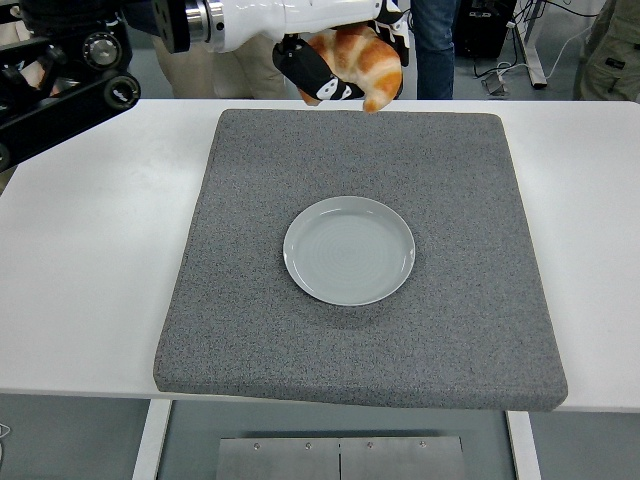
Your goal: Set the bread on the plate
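The bread is a golden-brown croissant point(368, 62). My left hand point(322, 72) is shut on it and holds it in the air over the far edge of the grey mat point(240, 300). The arm, with a white forearm cover, comes in from the upper left. The black fingers wrap the croissant from below and behind, and its curved end hangs down free. The pale grey-blue plate point(349, 250) lies empty in the middle of the mat, well nearer to me than the hand and slightly left of it. The right arm does not show.
The mat lies on a white table point(80, 250). A black piece of the robot's arm structure point(60, 90) reaches in at the upper left. Legs of people point(435, 50) stand behind the table's far edge, with cables and furniture legs on the floor at the back right.
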You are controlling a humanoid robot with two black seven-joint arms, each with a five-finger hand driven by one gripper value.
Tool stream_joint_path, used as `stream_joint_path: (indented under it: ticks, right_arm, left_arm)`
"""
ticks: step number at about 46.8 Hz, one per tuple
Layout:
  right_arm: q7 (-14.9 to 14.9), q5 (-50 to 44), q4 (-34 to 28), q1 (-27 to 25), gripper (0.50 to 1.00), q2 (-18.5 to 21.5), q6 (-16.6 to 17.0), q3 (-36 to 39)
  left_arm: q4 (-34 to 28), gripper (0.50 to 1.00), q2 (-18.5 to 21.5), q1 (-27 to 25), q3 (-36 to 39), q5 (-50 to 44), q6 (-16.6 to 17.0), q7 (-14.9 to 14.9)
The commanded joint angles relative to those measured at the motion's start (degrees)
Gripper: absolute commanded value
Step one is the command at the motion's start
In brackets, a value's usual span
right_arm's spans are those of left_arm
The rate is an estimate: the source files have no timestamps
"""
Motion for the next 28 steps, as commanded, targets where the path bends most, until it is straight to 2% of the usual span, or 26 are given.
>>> stream_joint_path:
  ticks: [1, 16, 28]
  right_arm:
    - [-0.02, 0.00, 0.00, 0.00, 1.000, 0.00, 0.00, 0.00]
    - [-0.02, 0.00, 0.00, -0.09, 1.000, 0.00, 0.00, 0.00]
    - [0.06, 0.00, 0.00, 0.00, 1.000, 0.00, 0.00, 0.00]
  left_arm:
    - [2.06, 0.500, -2.04, 0.14, 0.00, 0.01, 0.06, -0.12]
    - [8.12, 0.500, -9.16, 1.02, 0.70, 0.54, 0.41, -0.38]
    - [8.39, 0.500, -11.36, 2.78, 2.73, 0.80, 1.56, -0.56]
